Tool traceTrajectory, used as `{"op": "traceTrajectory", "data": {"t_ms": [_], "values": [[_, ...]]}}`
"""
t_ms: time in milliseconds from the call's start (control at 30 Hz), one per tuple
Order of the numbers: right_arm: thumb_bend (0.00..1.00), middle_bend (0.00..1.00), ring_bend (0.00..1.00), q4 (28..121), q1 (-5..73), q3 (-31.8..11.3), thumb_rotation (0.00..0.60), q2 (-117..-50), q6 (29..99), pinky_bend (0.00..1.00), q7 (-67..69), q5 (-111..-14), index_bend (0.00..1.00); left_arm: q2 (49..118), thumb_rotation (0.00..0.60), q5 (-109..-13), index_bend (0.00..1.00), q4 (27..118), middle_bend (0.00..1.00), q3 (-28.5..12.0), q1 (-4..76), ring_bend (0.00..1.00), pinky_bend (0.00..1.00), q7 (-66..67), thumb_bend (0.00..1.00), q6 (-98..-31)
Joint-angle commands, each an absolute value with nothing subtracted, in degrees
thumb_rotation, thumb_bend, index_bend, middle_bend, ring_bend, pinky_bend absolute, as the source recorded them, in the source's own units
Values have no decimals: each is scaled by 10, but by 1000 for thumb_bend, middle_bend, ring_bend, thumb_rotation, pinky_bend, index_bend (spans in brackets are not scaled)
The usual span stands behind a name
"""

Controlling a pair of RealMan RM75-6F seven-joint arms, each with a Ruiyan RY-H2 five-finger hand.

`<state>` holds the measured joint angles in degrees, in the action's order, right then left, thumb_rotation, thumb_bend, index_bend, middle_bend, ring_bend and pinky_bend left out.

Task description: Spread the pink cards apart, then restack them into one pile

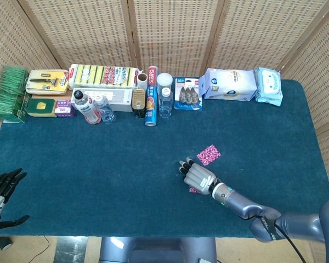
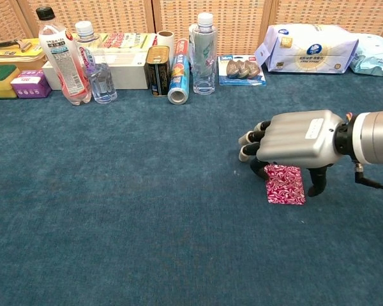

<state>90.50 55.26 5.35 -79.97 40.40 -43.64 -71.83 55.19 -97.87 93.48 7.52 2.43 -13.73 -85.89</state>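
One pink patterned card lies alone on the blue cloth, just beyond my right hand. A second pink card lies flat on the cloth under that hand; in the head view only its edge peeks out. The hand hovers palm down over the card's far end. Its fingers bend down near the card's upper left corner and the thumb stands by the right edge. The card does not look lifted. My left hand hangs off the table's near left corner, fingers spread, holding nothing.
Along the far edge stand bottles, a can, a foil roll, boxes, a blister pack and wipe packs. Bare blue cloth spreads left of and in front of the right hand.
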Motion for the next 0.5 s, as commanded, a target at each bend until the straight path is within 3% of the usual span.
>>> {"op": "traceTrajectory", "data": {"t_ms": [33, 267, 500], "values": [[120, 140, 61, 908, 551, 54, 600, -799, 406, 124, -437, -718, 359, 552, 600, -979, 0, 935, 0, 75, 24, 0, 20, -137, 48, -859], [120, 138, 61, 924, 550, 45, 600, -789, 419, 124, -431, -724, 351, 552, 600, -979, 0, 935, 0, 75, 25, 0, 20, -137, 48, -858], [120, 138, 64, 932, 550, 9, 600, -767, 449, 124, -404, -728, 340, 552, 600, -979, 0, 934, 0, 75, 24, 0, 20, -138, 47, -859]]}}
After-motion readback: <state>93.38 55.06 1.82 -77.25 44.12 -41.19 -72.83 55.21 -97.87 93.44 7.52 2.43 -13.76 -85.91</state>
